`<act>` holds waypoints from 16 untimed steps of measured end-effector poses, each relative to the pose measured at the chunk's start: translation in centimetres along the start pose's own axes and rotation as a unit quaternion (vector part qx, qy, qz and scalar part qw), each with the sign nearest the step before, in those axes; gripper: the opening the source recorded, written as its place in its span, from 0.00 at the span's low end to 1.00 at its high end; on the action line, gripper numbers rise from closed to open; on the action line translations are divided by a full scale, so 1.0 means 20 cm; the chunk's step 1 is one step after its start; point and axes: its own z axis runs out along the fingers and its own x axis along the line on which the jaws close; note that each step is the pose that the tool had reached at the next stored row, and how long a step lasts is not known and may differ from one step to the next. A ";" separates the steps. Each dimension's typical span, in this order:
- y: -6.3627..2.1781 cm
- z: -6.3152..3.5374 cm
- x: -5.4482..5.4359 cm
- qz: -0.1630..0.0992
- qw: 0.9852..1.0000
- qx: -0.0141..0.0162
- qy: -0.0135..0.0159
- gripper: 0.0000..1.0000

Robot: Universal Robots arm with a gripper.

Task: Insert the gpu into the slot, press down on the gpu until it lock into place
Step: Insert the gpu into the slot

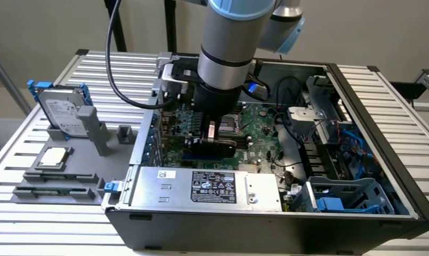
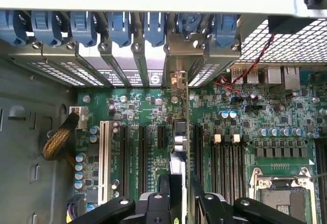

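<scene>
Directly below the tool (image 2: 176, 203), clamped on the gpu (image 2: 180, 132), the card stands edge-on over the motherboard (image 2: 286, 112); insertion step, requiring straight downward pressure.

The arm (image 1: 228, 48) comes down nearly vertical into the open computer case (image 1: 356, 160), with its grey wrist above the motherboard (image 1: 260, 138). The hand (image 1: 210, 140) points straight down over the board. Its two black fingers (image 2: 214, 206) are closed on the gpu (image 2: 179, 147), which stands on its edge between them.
</scene>
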 end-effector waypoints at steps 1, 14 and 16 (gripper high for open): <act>0.000 0.003 0.00 0.000 1.000 0.000 0.000 0.26; -0.004 0.042 0.00 0.000 1.000 -0.001 0.000 0.26; -0.005 0.048 0.00 -0.001 1.000 -0.001 0.000 0.26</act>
